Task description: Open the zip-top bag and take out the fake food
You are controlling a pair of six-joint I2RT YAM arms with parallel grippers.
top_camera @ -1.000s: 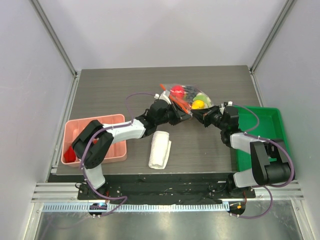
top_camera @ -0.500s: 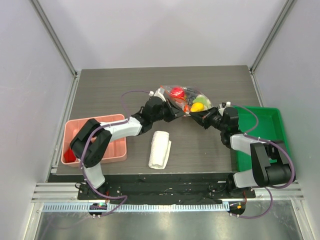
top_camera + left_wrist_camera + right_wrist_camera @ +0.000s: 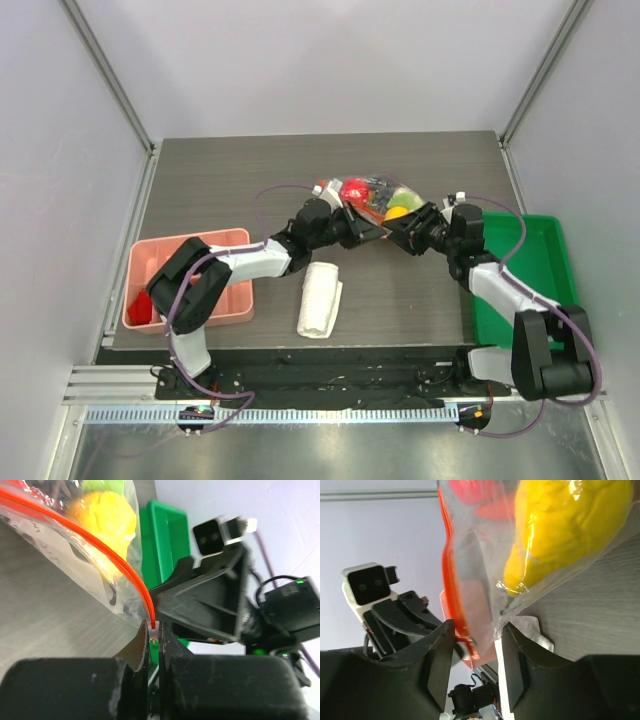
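Left gripper (image 3: 155,636) pinched shut on the zip-top bag (image 3: 380,200) at its orange zip strip (image 3: 448,555), right gripper (image 3: 474,640) jaws parted around bag corner, fake food (image 3: 353,188) inside bag, far centre of table (image 3: 230,170)

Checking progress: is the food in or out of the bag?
In: the food shows through the clear bag, the yellow piece pressed against its plastic.

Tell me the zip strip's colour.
The zip strip is orange-red, clearest in the left wrist view.
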